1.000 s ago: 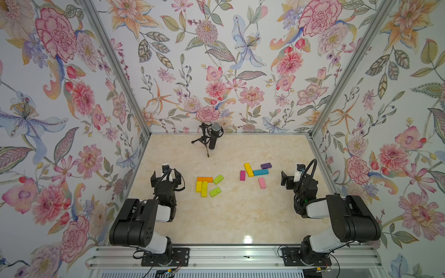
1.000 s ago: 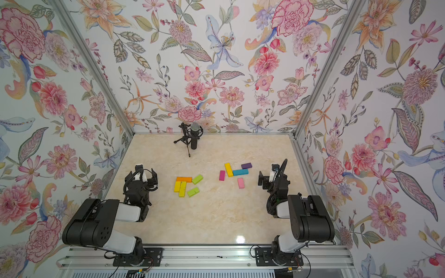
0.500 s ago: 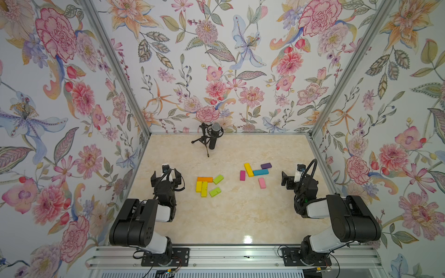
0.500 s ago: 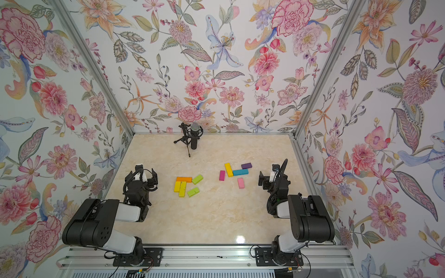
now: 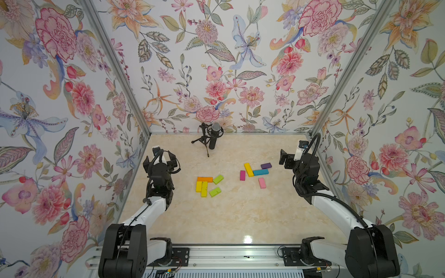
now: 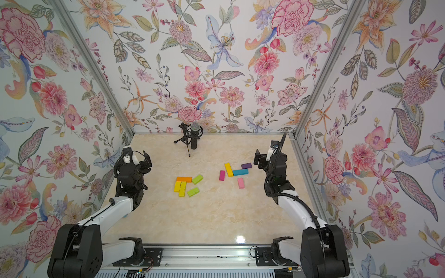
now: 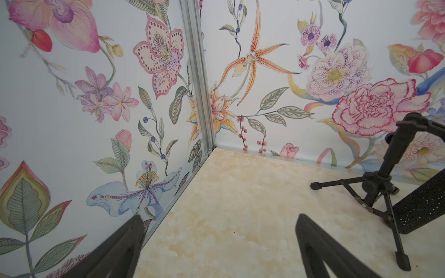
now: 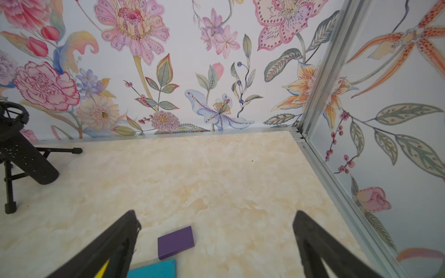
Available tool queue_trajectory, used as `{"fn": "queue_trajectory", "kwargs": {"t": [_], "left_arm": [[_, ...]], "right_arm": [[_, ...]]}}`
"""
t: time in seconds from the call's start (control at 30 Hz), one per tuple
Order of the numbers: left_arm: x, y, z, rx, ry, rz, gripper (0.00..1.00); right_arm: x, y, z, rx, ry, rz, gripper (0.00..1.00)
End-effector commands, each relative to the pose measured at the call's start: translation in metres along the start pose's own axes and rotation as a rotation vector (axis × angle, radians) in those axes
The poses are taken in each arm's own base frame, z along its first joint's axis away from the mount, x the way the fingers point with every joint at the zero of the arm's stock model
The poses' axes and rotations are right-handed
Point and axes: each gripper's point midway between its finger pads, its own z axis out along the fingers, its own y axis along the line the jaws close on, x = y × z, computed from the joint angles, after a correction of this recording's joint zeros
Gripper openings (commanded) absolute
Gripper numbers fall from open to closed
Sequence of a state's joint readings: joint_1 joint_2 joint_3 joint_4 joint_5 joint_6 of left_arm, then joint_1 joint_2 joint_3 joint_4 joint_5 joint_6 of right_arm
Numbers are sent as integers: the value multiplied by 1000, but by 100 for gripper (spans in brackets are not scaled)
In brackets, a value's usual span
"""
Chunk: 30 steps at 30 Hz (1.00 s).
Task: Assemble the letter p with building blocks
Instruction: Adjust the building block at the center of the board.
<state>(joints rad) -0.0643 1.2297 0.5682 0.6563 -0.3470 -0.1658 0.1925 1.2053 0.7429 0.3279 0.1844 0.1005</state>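
Ten blocks: small flat rectangular bricks lie loose on the cream marbled desk (image 5: 240,216), in two clusters at the middle of both top views; none is held.
Left cluster: an orange long brick (image 5: 204,179) lies crosswise, with a short yellow brick (image 5: 198,186) and a long yellow brick (image 5: 204,189) side by side just below it, so the three already make a rough corner that could serve as a start for the letter, I would say.
Lime pair: one lime green brick (image 5: 218,179) sits tilted just right of the orange one, another lime green brick (image 5: 215,191) tilted lower down; both look merely scattered.
Right cluster: a magenta short brick (image 5: 242,175), a slanted long yellow brick (image 5: 248,169), a teal long brick (image 5: 260,172), a purple short brick (image 5: 266,165) and a pink short brick (image 5: 262,183), near one another with no pattern.
Left gripper: the left gripper (image 7: 218,240) hangs at centre-left of a top view, fingers (image 7: 125,243) spread wide and empty, pointed at the far corner, well apart from any brick.
Right gripper: the right gripper (image 8: 215,240) hangs at centre-right, fingers (image 8: 120,240) wide and empty; its wrist view shows the purple and teal bricks at the lower edge, so it seems the better placed to begin.
Bystander: a black microphone on a tripod (image 5: 213,137) stands at the upper middle, by the back wall, clear of the work.
Progress: nothing assembled yet, by my reckoning.
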Motion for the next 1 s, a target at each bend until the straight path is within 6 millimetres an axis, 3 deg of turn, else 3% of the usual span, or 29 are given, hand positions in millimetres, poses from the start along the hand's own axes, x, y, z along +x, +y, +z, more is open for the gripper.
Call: {"fn": "queue_trajectory", "kwargs": {"t": [0.0, 0.17, 0.37, 0.47, 0.57, 0.67, 0.77, 0.97], "left_arm": [[30, -19, -1, 72, 193, -14, 99], [16, -42, -2, 180, 260, -95, 98], [12, -77, 8, 307, 383, -93, 95], [36, -107, 18, 401, 524, -138, 94], [77, -143, 31, 482, 689, -183, 84], [84, -158, 36, 467, 675, -181, 84], [98, -174, 37, 475, 715, -155, 84], [132, -197, 34, 487, 792, -160, 83]], "right_arm": [[61, 29, -11, -101, 302, 47, 100], [75, 77, -17, -260, 425, 17, 100], [97, 146, -25, -421, 488, -190, 97], [114, 171, -24, -473, 550, -153, 91], [136, 204, -23, -588, 660, 59, 79], [158, 244, -34, -696, 783, 170, 70], [174, 279, -51, -749, 831, 136, 69], [192, 306, -60, -745, 850, 99, 68]]}}
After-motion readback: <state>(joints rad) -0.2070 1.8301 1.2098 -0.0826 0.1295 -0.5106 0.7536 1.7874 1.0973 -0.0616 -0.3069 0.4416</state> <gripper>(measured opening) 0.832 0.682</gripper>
